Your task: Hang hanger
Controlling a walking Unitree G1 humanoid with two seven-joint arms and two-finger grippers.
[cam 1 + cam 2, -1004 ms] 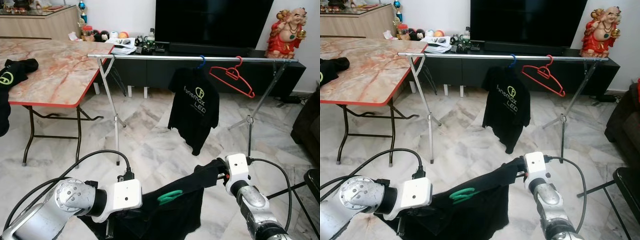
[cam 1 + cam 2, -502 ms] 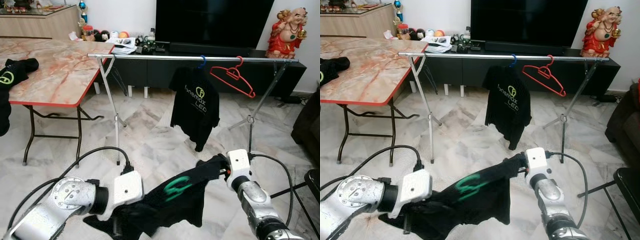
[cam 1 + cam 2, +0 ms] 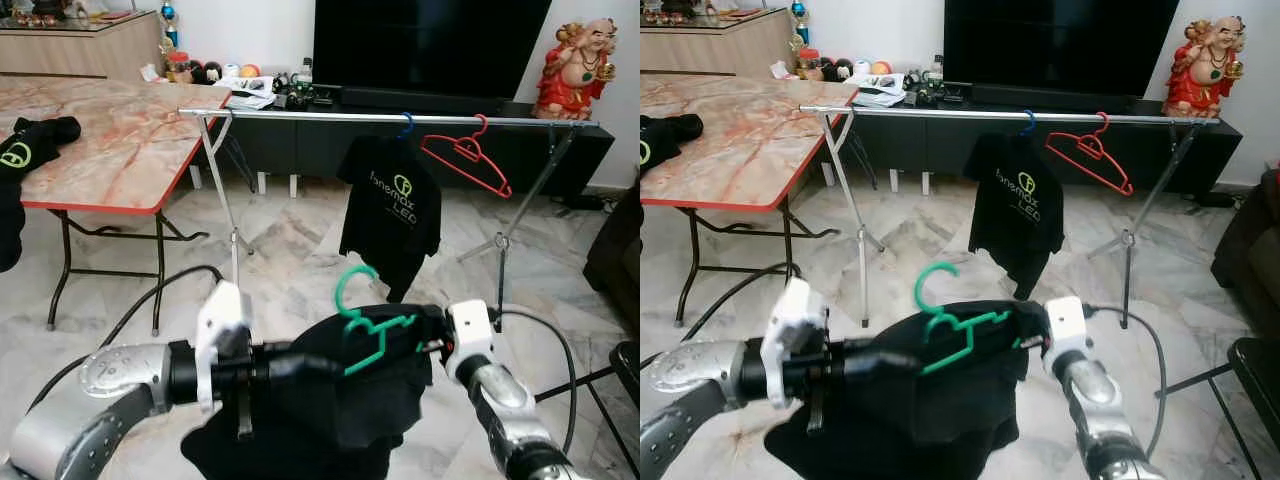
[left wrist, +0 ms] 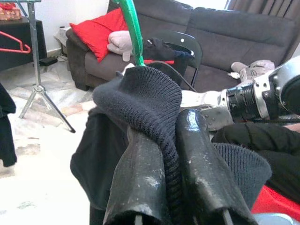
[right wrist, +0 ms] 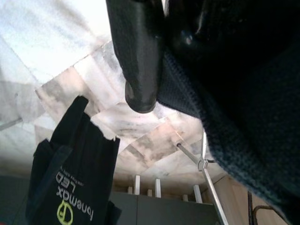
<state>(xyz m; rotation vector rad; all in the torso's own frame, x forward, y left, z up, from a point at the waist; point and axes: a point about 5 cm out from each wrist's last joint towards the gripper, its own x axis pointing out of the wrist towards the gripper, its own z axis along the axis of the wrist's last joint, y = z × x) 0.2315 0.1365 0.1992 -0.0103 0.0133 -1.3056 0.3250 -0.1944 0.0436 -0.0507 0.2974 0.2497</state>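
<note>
A green hanger [image 3: 362, 318] stands hook-up in the collar of a black shirt [image 3: 330, 400], which I hold up between both arms low in front of me. My left gripper [image 3: 300, 364] is shut on the shirt's left shoulder; in the left wrist view its fingers [image 4: 140, 173] pinch the knit fabric [image 4: 150, 101] below the hanger's green hook [image 4: 132, 33]. My right gripper [image 3: 425, 338] is shut on the right shoulder, a finger [image 5: 138, 51] pressed against the cloth [image 5: 243, 93]. Ahead runs the silver rail [image 3: 300, 114], well above and beyond the held hanger.
On the rail hang a black printed shirt [image 3: 392, 205] on a blue hanger and a bare red hanger [image 3: 462, 160]. A marble-top table [image 3: 110, 150] with dark clothes [image 3: 30, 142] stands left. A TV cabinet [image 3: 300, 140] is behind the rail, a dark sofa [image 3: 615, 250] right.
My left arm lifted and drew the shirt taut. The hanger, lying flat in the sagging cloth before, now stands upright with its hook above the collar. The left wrist has rotated.
</note>
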